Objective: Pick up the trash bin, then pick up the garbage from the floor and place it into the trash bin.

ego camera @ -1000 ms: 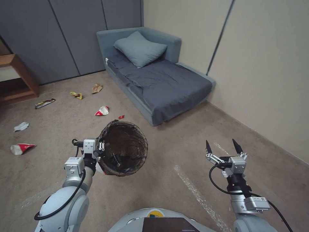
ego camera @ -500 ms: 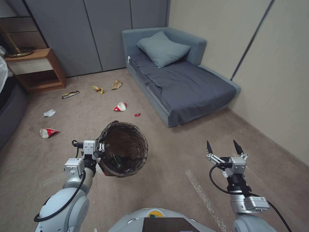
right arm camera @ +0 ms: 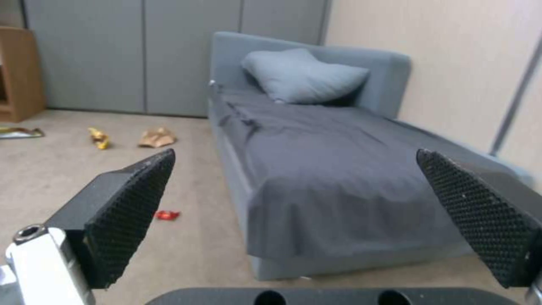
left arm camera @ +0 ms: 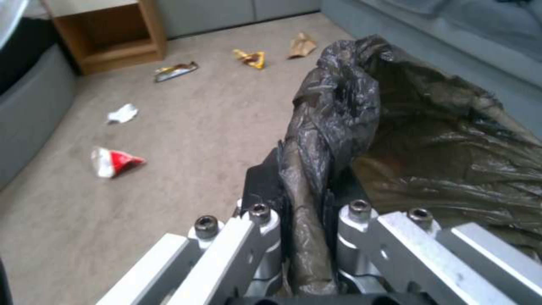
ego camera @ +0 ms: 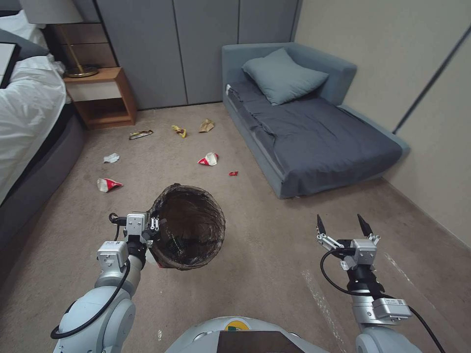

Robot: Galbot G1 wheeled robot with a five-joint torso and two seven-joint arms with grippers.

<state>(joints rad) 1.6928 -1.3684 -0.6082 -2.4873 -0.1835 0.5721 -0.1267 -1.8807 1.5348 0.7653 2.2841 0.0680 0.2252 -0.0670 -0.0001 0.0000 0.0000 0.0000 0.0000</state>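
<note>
Left end effector [ego camera: 153, 229] is clamped on the rim of the trash bin [ego camera: 189, 228], its fingers [left arm camera: 265, 237] pinching a fold of the dark liner bag [left arm camera: 338, 118] with the rim, so the bin hangs off the floor in front of the robot with its mouth tilted up toward the head camera. Right end effector [ego camera: 342, 224] is held out over bare carpet with its pads [right arm camera: 130, 212] spread wide and nothing between them. Garbage lies well ahead on the floor: two crushed red-white cups [ego camera: 209, 159] [ego camera: 108, 184], a white tissue [ego camera: 111, 158], a yellow wrapper [ego camera: 179, 130], a brown paper bag [ego camera: 206, 126], a flat wrapper [ego camera: 141, 134] and a small red scrap [ego camera: 233, 173]. My main worry is the one-sided grip: slick plastic could slide, letting the bin sag or drop while the base moves. A tilted mouth may also let dropped pieces bounce out, and thin, flat wrappers on carpet look hard to pinch cleanly.
</note>
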